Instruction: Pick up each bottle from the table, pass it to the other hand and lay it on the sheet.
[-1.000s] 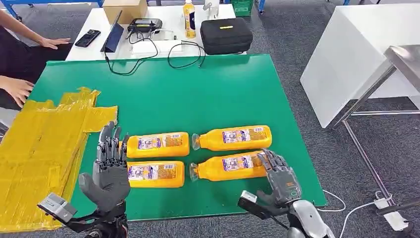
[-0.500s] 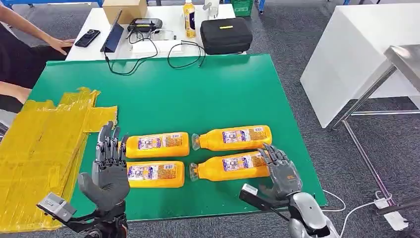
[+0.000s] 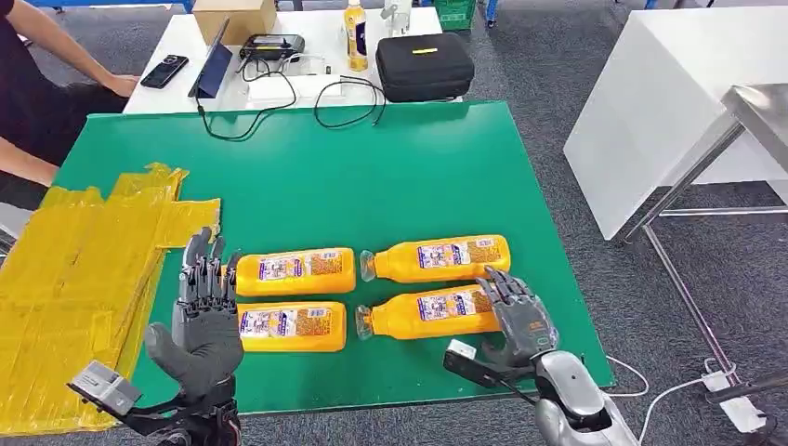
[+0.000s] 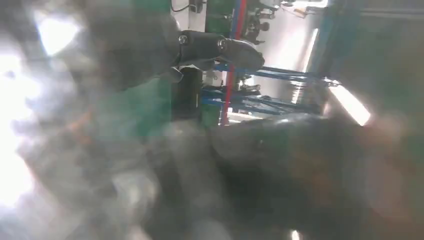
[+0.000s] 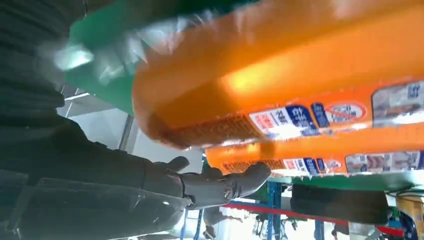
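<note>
Right hand (image 3: pixel 522 321) at bottle (image 3: pixel 429 312); wrist view: labelled side.

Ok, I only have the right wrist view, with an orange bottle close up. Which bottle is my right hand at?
Observer: Four orange plastic bottles lie in two rows on the green table. The right hand is at the base end of the near right bottle, fingers over it.
Operator: Where is the left hand?
Observer: The left hand is raised, fingers apart and holding nothing, beside the far left bottle and the near left bottle.
Operator: And the sheet?
Observer: The crumpled yellow sheet covers the table's left side; no bottle lies on it.
</note>
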Controlling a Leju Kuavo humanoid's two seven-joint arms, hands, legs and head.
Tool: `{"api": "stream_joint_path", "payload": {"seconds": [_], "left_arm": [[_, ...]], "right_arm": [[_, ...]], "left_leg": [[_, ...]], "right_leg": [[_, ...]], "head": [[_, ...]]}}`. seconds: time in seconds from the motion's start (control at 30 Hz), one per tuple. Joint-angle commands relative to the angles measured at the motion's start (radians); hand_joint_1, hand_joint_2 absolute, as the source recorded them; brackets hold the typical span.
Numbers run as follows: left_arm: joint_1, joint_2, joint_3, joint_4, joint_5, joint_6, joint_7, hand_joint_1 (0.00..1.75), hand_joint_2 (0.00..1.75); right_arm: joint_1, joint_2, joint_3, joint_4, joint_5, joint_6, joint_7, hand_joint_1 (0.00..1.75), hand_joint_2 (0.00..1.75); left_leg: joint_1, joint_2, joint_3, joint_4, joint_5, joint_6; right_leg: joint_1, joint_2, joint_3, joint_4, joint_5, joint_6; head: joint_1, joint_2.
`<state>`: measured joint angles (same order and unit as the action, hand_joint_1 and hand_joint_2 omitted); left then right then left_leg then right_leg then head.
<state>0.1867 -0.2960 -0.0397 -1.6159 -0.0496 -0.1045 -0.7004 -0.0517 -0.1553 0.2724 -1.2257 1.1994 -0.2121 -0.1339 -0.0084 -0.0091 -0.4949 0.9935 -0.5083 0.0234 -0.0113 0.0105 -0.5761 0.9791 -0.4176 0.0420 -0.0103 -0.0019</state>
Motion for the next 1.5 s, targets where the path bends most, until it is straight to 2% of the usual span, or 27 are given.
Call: {"api": "stream_joint_path", "payload": {"seconds": [0.03,0.3,0.33,0.37,0.4,0.43,0.73,1.07,1.23,1.33,1.43,1.5], "left_arm": [[-0.018,-0.005,0.018,0.036,0.0,-0.002,0.002,0.0,0.0],[-0.026,-0.006,0.026,0.046,0.006,-0.017,0.002,0.0,0.0],[-0.028,-0.006,0.026,0.049,0.006,-0.016,0.002,0.0,0.0],[-0.028,-0.006,0.026,0.05,0.006,-0.016,0.002,0.0,0.0],[-0.03,-0.006,0.026,0.052,0.008,-0.018,0.002,0.0,0.0],[-0.031,-0.005,0.025,0.052,0.008,-0.018,0.002,0.0,0.0],[-0.029,-0.007,0.032,0.048,0.014,-0.02,0.002,0.0,0.0],[-0.03,-0.008,0.032,0.048,0.013,-0.021,0.002,0.0,0.0],[-0.03,-0.013,0.04,0.054,0.027,-0.031,0.002,0.0,0.0],[-0.016,-0.051,0.097,0.069,0.019,-0.015,0.002,0.0,0.0],[0.014,-0.053,0.114,0.052,0.043,0.025,0.002,0.0,0.0],[0.021,-0.053,0.119,0.052,0.05,0.016,0.002,0.0,0.0]], "right_arm": [[-0.051,0.002,0.03,0.091,0.0,0.008,-0.003,0.0,1.75],[-0.084,-0.067,0.108,0.208,-0.015,0.144,-0.038,0.02,1.75],[-0.085,-0.076,0.113,0.219,-0.024,0.158,-0.039,0.17,1.75],[-0.085,-0.081,0.115,0.222,-0.026,0.162,-0.04,0.42,1.75],[-0.084,-0.091,0.118,0.228,-0.031,0.173,-0.041,1.48,1.75],[-0.084,-0.099,0.122,0.231,-0.041,0.181,-0.042,1.73,1.75],[-0.073,-0.11,0.131,0.201,-0.095,0.189,-0.038,1.75,1.75],[-0.073,-0.111,0.129,0.202,-0.103,0.193,-0.038,1.75,1.75],[-0.067,-0.108,0.113,0.195,-0.163,0.205,-0.045,1.75,1.75],[0.001,-0.053,0.03,0.073,-0.272,0.131,-0.052,1.75,1.75],[0.076,0.038,-0.038,-0.121,-0.342,0.03,-0.076,1.75,1.75],[0.101,0.052,-0.04,-0.192,-0.351,0.037,-0.064,1.75,1.75]], "left_leg": [[0.001,0.002,0.004,-0.002,0.0,-0.002],[0.001,0.001,0.005,-0.003,0.0,-0.002],[0.001,0.001,0.005,-0.003,0.0,-0.002],[0.001,0.001,0.006,-0.002,0.0,-0.001],[0.001,0.001,0.008,-0.003,0.0,-0.002],[0.001,0.001,0.008,-0.003,0.0,-0.002],[0.001,-0.001,0.015,-0.002,0.0,-0.001],[0.001,-0.002,0.015,-0.003,0.001,-0.002],[0.001,-0.001,0.015,-0.002,0.0,-0.001],[0.001,-0.001,0.016,-0.002,0.0,-0.001],[0.001,0.0,0.016,-0.002,-0.001,-0.002],[0.0,0.0,0.015,-0.003,-0.001,-0.002]], "right_leg": [[0.001,0.001,0.003,-0.002,0.0,-0.001],[0.001,-0.001,0.005,-0.004,0.0,-0.001],[0.001,-0.001,0.005,-0.003,0.0,-0.001],[0.001,-0.001,0.005,-0.003,0.0,-0.001],[0.002,-0.002,0.007,-0.004,0.0,-0.001],[0.002,-0.002,0.008,-0.004,0.0,-0.001],[0.002,-0.003,0.015,-0.004,0.0,-0.001],[0.002,-0.004,0.015,-0.005,0.001,-0.002],[0.002,-0.003,0.015,-0.004,0.0,-0.001],[0.001,-0.003,0.016,-0.004,0.0,-0.001],[0.002,-0.001,0.015,-0.003,-0.001,-0.002],[0.001,-0.001,0.013,-0.002,-0.001,-0.002]], "head": [[0.0,0.0],[0.0,0.0],[0.0,0.0],[0.0,0.0],[0.0,0.0],[0.0,0.0],[0.0,0.0],[0.0,0.0],[0.0,0.0],[0.0,0.0],[0.0,0.0],[0.0,0.0]]}}
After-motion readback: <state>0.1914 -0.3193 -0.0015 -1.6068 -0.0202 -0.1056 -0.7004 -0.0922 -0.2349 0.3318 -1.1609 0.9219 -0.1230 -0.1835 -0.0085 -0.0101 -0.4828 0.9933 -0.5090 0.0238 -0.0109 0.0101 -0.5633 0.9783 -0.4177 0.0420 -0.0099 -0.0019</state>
